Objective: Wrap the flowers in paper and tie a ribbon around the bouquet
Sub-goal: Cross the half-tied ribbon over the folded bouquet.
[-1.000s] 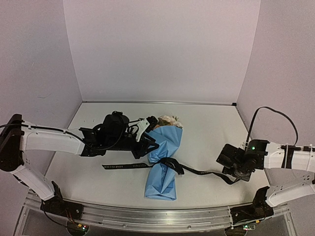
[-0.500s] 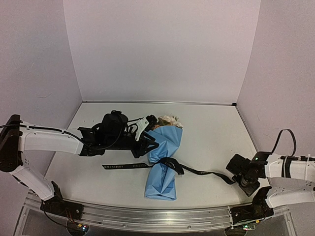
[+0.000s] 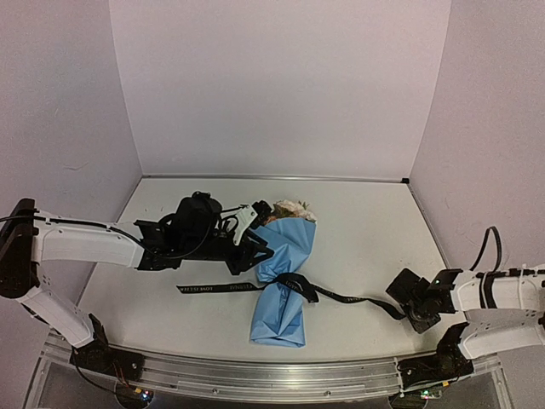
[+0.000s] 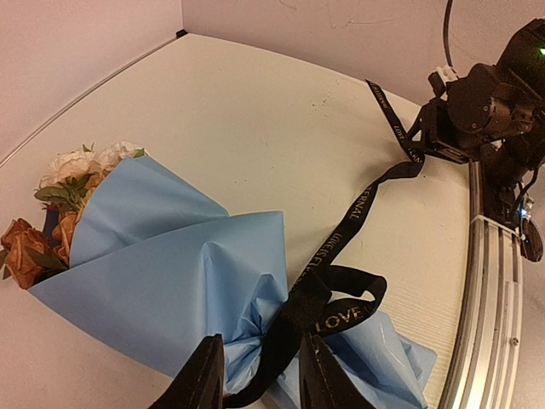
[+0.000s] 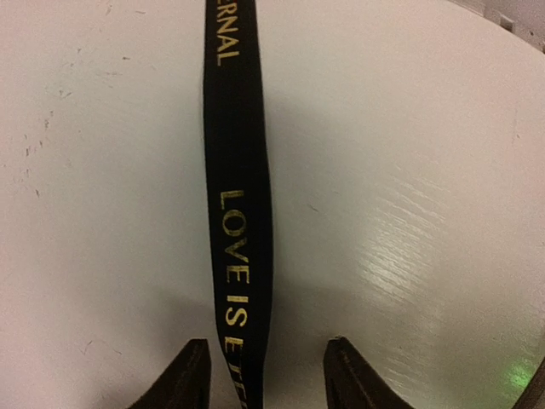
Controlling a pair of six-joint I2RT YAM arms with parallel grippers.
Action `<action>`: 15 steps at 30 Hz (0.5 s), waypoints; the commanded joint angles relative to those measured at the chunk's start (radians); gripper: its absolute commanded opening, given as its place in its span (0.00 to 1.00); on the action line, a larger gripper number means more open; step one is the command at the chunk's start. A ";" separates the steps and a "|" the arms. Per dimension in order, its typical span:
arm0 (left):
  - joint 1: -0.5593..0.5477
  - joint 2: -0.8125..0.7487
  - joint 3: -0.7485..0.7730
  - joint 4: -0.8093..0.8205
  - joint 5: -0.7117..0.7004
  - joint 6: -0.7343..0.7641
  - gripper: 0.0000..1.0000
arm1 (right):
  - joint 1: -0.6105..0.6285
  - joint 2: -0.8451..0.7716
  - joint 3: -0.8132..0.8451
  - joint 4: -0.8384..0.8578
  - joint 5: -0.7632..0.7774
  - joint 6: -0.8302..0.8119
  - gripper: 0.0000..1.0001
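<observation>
Nearest, right gripper (image 5: 266, 349) half open, straddling the free tail of the ribbon (image 5: 238, 213) flat on the table (image 5: 409, 153); clear gap beside one finger, so nothing held yet.

To do this step well, by judgement: centre the strap between the pads, close fully on its flat face, then draw outward low and straight, away from the bundle, tightening the knot (image 4: 336, 302) without twisting the lettering. Likely risks: a pull too steep or too quick, lifting the bundle or slipping off the thin strap.

Midway, ribbon looped and crossed loosely over the waist of the bouquet (image 3: 285, 273), lying on its side at mid-table; second tail trailing off to the left.

At the bundle's left side, left gripper (image 4: 260, 345) narrow, with a fold of the paper (image 4: 170, 264) and a run of ribbon between its fingers; pinch or mere straddle, not possible to tell. Best used as an anchor during the pull.

Farthest, the light blue cone as container: the flowers (image 4: 72, 183), cream and orange-red with green leaves, showing at its wide end, stems out of sight.
</observation>
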 commanded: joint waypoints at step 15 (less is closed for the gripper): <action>0.278 -0.038 0.138 0.028 0.436 -0.305 0.46 | -0.096 0.361 0.847 0.136 -0.680 -1.163 0.00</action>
